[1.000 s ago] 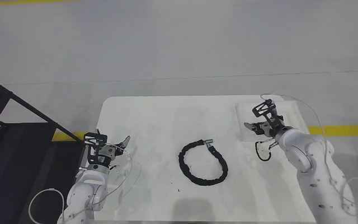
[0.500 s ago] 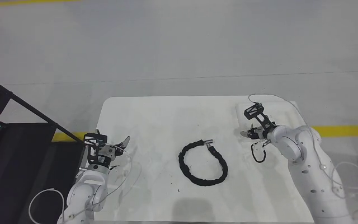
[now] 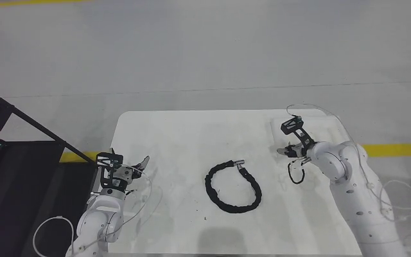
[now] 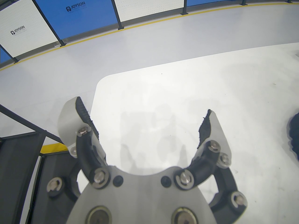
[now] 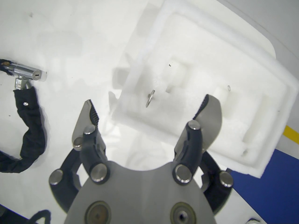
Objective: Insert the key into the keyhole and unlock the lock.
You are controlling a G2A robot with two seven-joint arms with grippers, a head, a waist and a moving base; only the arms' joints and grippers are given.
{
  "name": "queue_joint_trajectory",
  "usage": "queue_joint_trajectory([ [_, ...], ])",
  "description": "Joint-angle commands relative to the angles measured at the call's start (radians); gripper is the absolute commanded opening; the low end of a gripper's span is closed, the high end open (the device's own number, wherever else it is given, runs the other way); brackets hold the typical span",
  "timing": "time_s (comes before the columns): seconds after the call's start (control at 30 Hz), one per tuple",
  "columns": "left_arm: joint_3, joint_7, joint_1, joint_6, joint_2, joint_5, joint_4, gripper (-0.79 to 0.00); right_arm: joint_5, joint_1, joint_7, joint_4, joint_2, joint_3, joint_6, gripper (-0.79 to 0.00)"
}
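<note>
A black fabric-covered chain lock [image 3: 232, 187] lies curled in the middle of the white table [image 3: 180, 138]. Its chrome lock barrel [image 5: 30, 72], with the keyhole facing outward, shows in the right wrist view. A small silver key [image 5: 150, 98] stands on edge in a white foam tray [image 5: 236, 80] at the table's far right. My right gripper [image 5: 149, 108] hangs open over the tray's near left edge, with the key a little ahead of its fingertips. My left gripper [image 4: 144, 115] is open over the table's left side, far from the lock.
The foam tray [image 3: 308, 132] sits by the far right table edge. A black cart or frame [image 3: 29, 173] stands left of the table. Bare table surface lies between the lock and both grippers.
My right arm has swung left and toward the foam tray, turning its gripper over it. The left arm and the lock have not moved.
</note>
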Motion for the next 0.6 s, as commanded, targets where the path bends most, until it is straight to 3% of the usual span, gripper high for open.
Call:
queue_joint_trajectory([
  [0.0,0.000,0.000,0.000,0.000,0.000,0.000,0.000,0.000,-0.008,0.008,-0.001,0.010,0.000,-0.007,0.007,-0.280],
  [0.07,0.000,0.000,0.000,0.000,0.000,0.000,0.000,0.000,-0.007,0.015,-0.001,0.021,-0.001,-0.015,0.016,-0.409],
  [0.43,0.000,0.000,0.000,0.000,0.000,0.000,0.000,0.000,-0.023,0.028,-0.018,0.047,0.000,-0.028,0.033,-0.502],
  [0.57,0.000,0.000,0.000,0.000,0.000,0.000,0.000,0.000,-0.027,0.034,-0.022,0.066,0.000,-0.033,0.037,-0.579],
])
